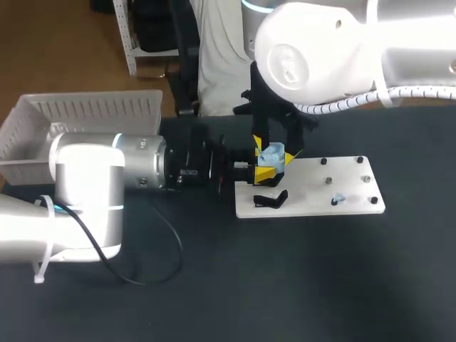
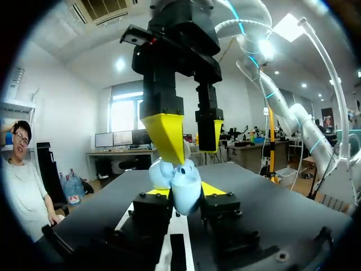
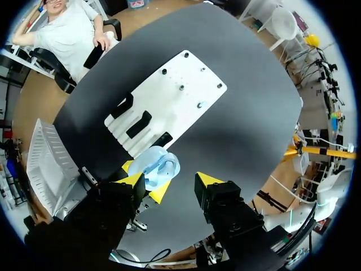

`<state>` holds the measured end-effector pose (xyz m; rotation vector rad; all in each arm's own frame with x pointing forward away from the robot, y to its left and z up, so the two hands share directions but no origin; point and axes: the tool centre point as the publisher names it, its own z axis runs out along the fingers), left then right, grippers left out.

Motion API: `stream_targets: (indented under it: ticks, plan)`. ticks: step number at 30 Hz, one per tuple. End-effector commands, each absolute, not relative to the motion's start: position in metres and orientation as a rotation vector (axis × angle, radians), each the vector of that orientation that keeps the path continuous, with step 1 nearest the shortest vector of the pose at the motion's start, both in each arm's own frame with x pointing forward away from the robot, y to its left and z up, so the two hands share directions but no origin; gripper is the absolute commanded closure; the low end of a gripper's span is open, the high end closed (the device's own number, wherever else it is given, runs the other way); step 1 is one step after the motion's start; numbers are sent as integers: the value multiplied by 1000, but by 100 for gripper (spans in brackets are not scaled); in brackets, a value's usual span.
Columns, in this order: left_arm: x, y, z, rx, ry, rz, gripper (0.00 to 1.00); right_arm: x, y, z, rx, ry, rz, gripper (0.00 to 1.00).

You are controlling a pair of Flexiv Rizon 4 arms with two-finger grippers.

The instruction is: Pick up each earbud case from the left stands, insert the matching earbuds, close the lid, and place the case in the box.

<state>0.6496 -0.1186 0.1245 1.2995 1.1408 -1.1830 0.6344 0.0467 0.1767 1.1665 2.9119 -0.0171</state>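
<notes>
A light-blue earbud case (image 1: 271,154) is held above the left end of the white stand board (image 1: 313,174), with my left gripper (image 1: 263,173) shut on it from the left. In the left wrist view the case (image 2: 181,189) sits between the left gripper's (image 2: 185,192) yellow tips, its lid apparently tilted open. My right gripper (image 1: 274,148) hangs over the case from above, open. In the right wrist view the case (image 3: 159,166) lies beside one finger of the right gripper (image 3: 169,180), well clear of the other. A small pale earbud (image 1: 338,199) rests on the board.
Black stands (image 1: 271,200) occupy the board's left end, with several pegs further right. A white slatted basket (image 1: 85,114) stands at the far left of the table. A black cable (image 1: 158,260) loops over the table beside my left arm.
</notes>
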Motion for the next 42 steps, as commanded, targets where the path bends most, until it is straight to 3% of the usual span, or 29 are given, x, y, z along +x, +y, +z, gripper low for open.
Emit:
stream_targets:
  ticks: [1,4,7,9,14,17,18,23,35,42]
  plan:
    - [647,-120,124,1293,1141,-1173,100,605,22,191,1164,2902,108,46]
    - [647,-120,124,1293,1141,-1173,100,588,10,200,1050,2943,112,30]
    - [647,-120,124,1293,1141,-1173,100,570,0,207,846,2985,138,8]
    - [647,-120,124,1293,1141,-1173,100,560,-10,206,702,3000,132,7]
    - [647,-120,124,1293,1141,-1173,100,546,-36,198,410,3024,118,17]
    - [647,-120,124,1293,1141,-1173,100,544,-49,191,275,3007,145,36]
    - [647,-120,124,1293,1141,-1173,100,545,-53,188,244,2999,143,38]
    - [647,-120,124,1293,1141,-1173,100,552,-69,170,95,3012,146,25]
    - [647,-120,124,1293,1141,-1173,100,573,-81,111,-117,3042,151,49]
    - [647,-120,124,1293,1141,-1173,100,592,-88,80,-132,3064,120,52]
